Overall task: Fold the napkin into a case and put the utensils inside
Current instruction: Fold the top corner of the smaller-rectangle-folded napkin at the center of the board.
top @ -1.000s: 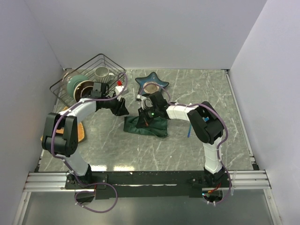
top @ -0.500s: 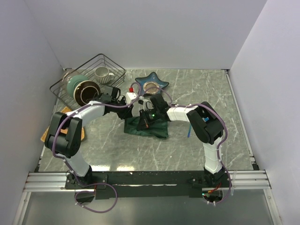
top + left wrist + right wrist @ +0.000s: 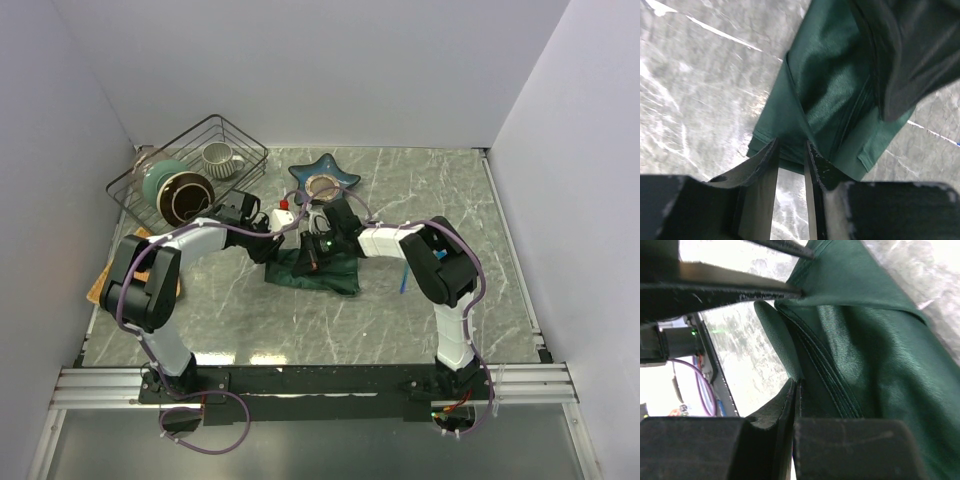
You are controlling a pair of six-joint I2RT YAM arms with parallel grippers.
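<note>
Grey-green marbled table (image 3: 440, 200) is carrying everything. A wire basket (image 3: 245, 140) is sitting at the far left corner, holding a teal bowl (image 3: 155, 180), a dark brown bowl (image 3: 185, 198) and a ribbed pale mug (image 3: 217, 155).

An orange-tan mat (image 3: 100, 288) is lying at the left edge, partly hidden under the left arm.

The napkin (image 3: 335, 278) is lying mid-table on the near side of the star-shaped blue dish (image 3: 347, 179). It is bunched into a rumpled, layered bundle, not flat. Both arms are reaching inward and meeting over it.

The right gripper (image 3: 308, 264) is lying low on the cloth. In its wrist view the fingers (image 3: 770, 425) are pressing together and pinching a fold of the napkin (image 3: 880, 350).

The left gripper (image 3: 272, 252) is working at the bundle's left edge. Its fingers (image 3: 765, 165) are standing narrowly apart, with the napkin's (image 3: 830, 90) layered edge running right up to the tips. Cannot tell whether they are nipping it.

A white housing with a red cap is showing on the left wrist; any print on it is too small to read.

The blue utensil (image 3: 402, 278) is lying on bare table just right of the napkin, beside the right arm.
</note>
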